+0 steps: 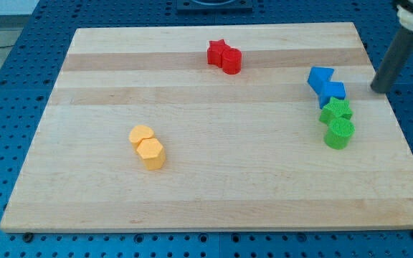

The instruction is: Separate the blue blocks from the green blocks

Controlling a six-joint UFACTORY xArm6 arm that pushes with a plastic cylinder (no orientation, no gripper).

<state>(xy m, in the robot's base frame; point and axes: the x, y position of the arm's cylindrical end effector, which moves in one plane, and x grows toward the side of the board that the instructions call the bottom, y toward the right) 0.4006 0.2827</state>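
Two blue blocks sit at the view's right: an angular blue one (320, 77) and a blue cube-like one (333, 92) just below it, touching. Directly under them are two green blocks: a green star-like one (335, 111) and a green cylinder (339, 133), touching each other, and the upper green block touches the lower blue block. My tip (378, 89) is at the end of the dark rod at the right edge of the board, to the right of the blue blocks and apart from them.
A red star (216, 52) and a red cylinder (231, 60) touch near the view's top middle. Two yellow blocks (148, 147) sit together at lower left. The wooden board (214, 179) lies on a blue perforated table.
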